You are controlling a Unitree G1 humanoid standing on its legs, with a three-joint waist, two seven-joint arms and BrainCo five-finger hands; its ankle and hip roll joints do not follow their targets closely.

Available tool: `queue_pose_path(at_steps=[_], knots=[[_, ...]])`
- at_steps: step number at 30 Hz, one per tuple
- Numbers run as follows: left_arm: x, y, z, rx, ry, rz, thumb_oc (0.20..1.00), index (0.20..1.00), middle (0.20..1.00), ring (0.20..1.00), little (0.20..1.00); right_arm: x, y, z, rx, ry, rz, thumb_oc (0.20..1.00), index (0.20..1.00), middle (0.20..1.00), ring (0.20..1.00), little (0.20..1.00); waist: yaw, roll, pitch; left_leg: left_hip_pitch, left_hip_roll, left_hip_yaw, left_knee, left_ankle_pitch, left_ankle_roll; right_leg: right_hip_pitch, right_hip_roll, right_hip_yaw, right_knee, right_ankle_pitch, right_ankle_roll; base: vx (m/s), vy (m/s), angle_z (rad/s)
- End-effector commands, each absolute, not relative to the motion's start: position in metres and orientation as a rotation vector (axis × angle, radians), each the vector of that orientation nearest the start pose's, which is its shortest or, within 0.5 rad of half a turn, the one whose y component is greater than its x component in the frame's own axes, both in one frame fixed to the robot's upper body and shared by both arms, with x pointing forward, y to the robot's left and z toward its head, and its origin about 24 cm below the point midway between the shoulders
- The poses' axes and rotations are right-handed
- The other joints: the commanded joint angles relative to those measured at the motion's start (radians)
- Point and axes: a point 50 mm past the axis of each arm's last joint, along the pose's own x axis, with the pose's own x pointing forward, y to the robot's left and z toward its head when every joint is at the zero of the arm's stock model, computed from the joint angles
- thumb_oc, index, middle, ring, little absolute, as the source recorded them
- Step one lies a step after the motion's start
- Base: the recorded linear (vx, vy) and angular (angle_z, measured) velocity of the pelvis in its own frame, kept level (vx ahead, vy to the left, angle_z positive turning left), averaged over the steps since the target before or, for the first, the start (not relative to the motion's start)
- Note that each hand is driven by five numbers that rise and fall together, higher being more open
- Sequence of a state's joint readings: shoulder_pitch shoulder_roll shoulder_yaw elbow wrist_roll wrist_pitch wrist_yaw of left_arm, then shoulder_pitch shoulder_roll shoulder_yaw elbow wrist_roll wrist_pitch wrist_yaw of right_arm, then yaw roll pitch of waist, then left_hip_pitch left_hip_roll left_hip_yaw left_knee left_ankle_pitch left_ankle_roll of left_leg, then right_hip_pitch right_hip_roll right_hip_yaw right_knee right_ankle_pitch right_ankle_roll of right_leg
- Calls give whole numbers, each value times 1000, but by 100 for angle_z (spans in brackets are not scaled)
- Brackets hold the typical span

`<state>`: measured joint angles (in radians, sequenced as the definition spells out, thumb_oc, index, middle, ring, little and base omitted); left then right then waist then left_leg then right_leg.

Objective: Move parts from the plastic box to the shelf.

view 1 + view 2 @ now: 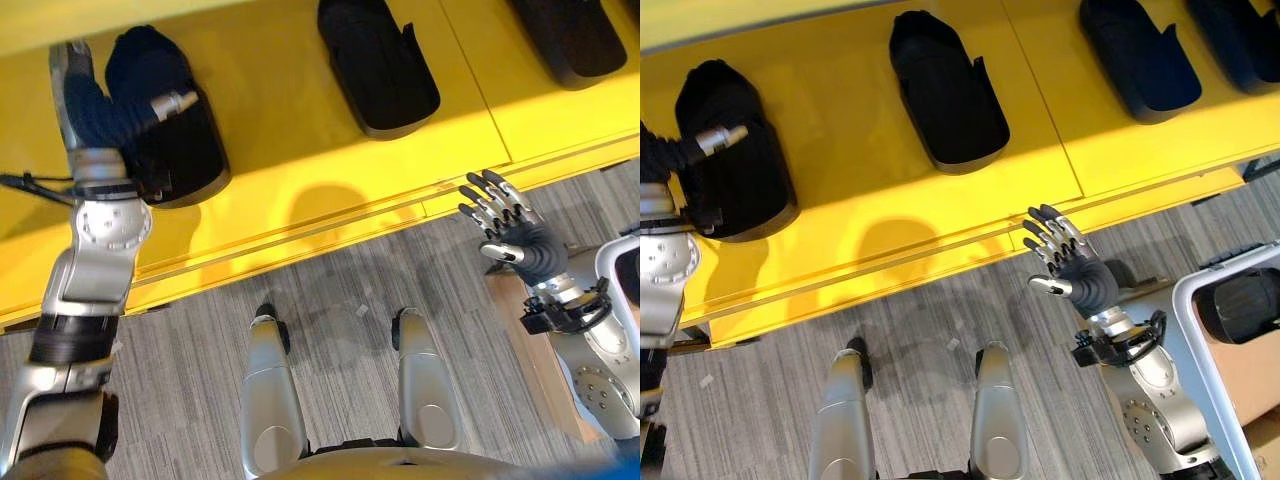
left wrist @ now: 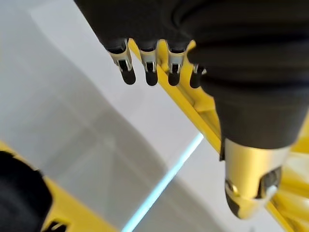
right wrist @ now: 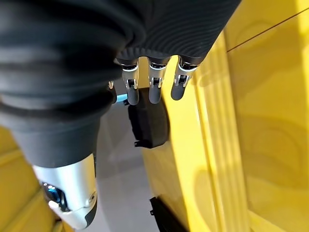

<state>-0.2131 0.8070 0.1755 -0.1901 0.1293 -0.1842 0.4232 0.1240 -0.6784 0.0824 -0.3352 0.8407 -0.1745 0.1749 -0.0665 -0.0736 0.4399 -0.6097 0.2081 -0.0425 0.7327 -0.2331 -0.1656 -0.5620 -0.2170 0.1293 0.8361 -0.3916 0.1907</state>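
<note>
We see the yellow shelf [image 1: 300,130] running across the top of the head views, with black parts lying on it: one at ten o'clock [image 1: 735,150], one at twelve [image 1: 945,90], and more toward one and two o'clock [image 1: 1140,60]. Our left hand [image 1: 100,95] is up over the shelf, beside the ten o'clock part; in its wrist view the fingers [image 2: 128,72] hang straight and hold nothing, so it is open. Whether it touches that part, we cannot tell. Our right hand [image 1: 1065,260] hovers at the shelf's front edge at about three o'clock, fingers spread and empty. The plastic box [image 1: 1210,330] sits at four to five o'clock on the floor side, with one more dark part [image 1: 1240,305] in it. We judge a placing step is just done and the next fetch is due: the right hand would need to turn down toward the box, settle over the part there and close round it.
</note>
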Motion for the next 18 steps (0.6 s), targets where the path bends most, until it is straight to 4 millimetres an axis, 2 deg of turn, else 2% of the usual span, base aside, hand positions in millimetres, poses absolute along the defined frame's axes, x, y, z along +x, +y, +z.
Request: queue_pose_path(at_steps=[1, 3, 4, 9, 11, 16, 17, 18], knots=[[239, 256, 257, 703, -942, 276, 1000, 1000, 1000, 1000, 1000, 216, -208, 136, 226, -334, 405, 1000, 1000, 1000, 1000, 1000, 15, 3, -62, 39, 5, -38, -22, 76, 23, -22, -19, -4, -34, 193, -32, -8, -30, 6], [232, 256, 253, 670, -932, 237, 1000, 1000, 1000, 1000, 1000, 215, -208, 136, 229, -331, 408, 1000, 1000, 1000, 1000, 1000, 15, 5, -63, 43, 4, -39, -33, 85, 24, -20, -18, -4, -41, 201, -34, 7, -31, 9], [221, 253, 238, 521, -872, 108, 1000, 1000, 1000, 1000, 1000, 214, -208, 135, 232, -327, 409, 1000, 1000, 1000, 1000, 1000, 21, 12, -61, 60, 4, -41, -42, 85, 21, -5, -17, -5, -40, 195, -34, 16, -32, 6], [201, 246, 203, 285, -687, -90, 1000, 1000, 1000, 1000, 1000, 210, -212, 136, 189, -319, 432, 1000, 1000, 1000, 1000, 1000, 26, 30, -67, 117, 9, -37, -109, 120, 13, 50, -18, -13, -79, 212, -38, 9, -19, 1], [193, 242, 178, 166, -544, -183, 1000, 1000, 1000, 1000, 1000, 208, -217, 135, 169, -314, 426, 1000, 1000, 1000, 1000, 1000, 25, 46, -78, 172, 13, -37, -172, 149, 7, 108, -23, -22, -127, 224, -39, 67, -65, 7], [189, 231, 147, 12, -377, -293, 1000, 1000, 1000, 1000, 1000, 207, -227, 128, 140, -288, 388, 1000, 1000, 1000, 1000, 1000, 22, 78, -107, 280, 29, -29, -318, 221, 2, 201, -19, -53, -220, 238, -45, 72, -63, 7], [189, 231, 147, 11, -376, -295, 1000, 1000, 1000, 1000, 1000, 206, -227, 128, 139, -287, 387, 1000, 1000, 1000, 1000, 1000, 23, 80, -104, 287, 30, -29, -324, 223, 1, 208, -18, -55, -224, 240, -45, 85, -82, 4], [189, 226, 130, -79, -298, -330, 1000, 1000, 1000, 1000, 1000, 207, -232, 120, 135, -262, 350, 1000, 1000, 1000, 1000, 1000, 21, 95, -123, 335, 45, -23, -392, 258, -1, 243, -9, -68, -264, 240, -46, 168, -134, 3]])
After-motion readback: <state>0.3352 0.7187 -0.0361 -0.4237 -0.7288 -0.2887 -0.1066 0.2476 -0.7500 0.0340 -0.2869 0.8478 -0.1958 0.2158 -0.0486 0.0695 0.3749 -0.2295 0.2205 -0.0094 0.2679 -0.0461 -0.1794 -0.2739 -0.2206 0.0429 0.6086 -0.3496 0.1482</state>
